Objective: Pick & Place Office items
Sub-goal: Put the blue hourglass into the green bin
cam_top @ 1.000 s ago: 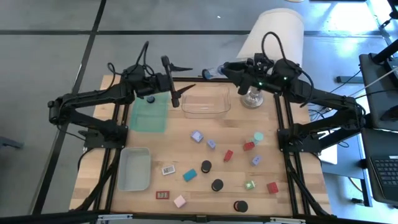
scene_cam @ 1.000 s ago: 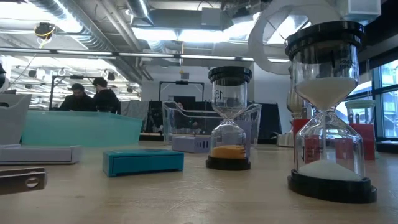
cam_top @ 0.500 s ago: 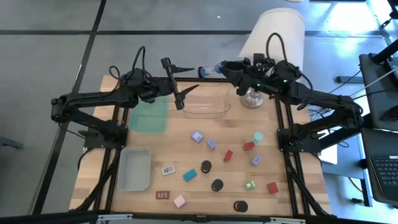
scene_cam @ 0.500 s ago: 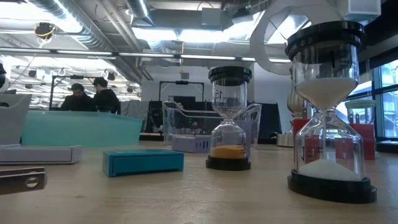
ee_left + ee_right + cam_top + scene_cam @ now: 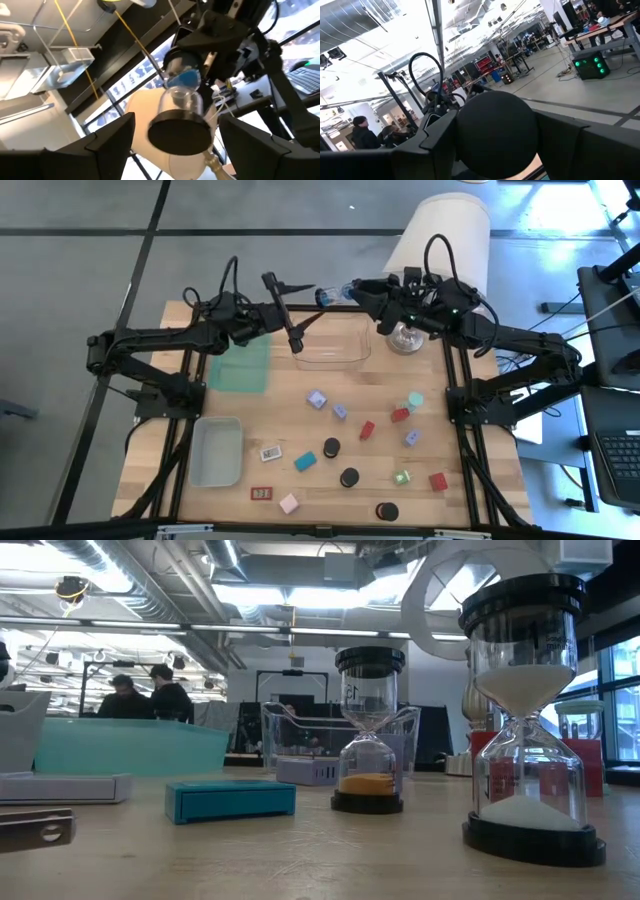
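Table (image 5: pixel 470 490): pale wood planks, matt, grain visible. Clear tray (image 5: pixel 330 345), at 12 o'clock: transparent glossy plastic. Green mat (image 5: pixel 240 365), at 10 o'clock: translucent, smooth. Grey tray (image 5: pixel 216 452), at 8 o'clock: matt plastic. Hourglasses (image 5: pixel 528 710): clear shiny glass bulbs, glossy black plastic end caps, fine white or orange sand. Teal block (image 5: pixel 230 799): smooth, satin plastic. Lamp shade (image 5: pixel 440 230), at 1 o'clock: white, matt. Both arms: dark, matt.

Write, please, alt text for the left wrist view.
The right gripper holds out a small hourglass with blue sand, black end cap toward the camera. The left gripper, fingers open, faces it without touching; a white lamp shade is behind.
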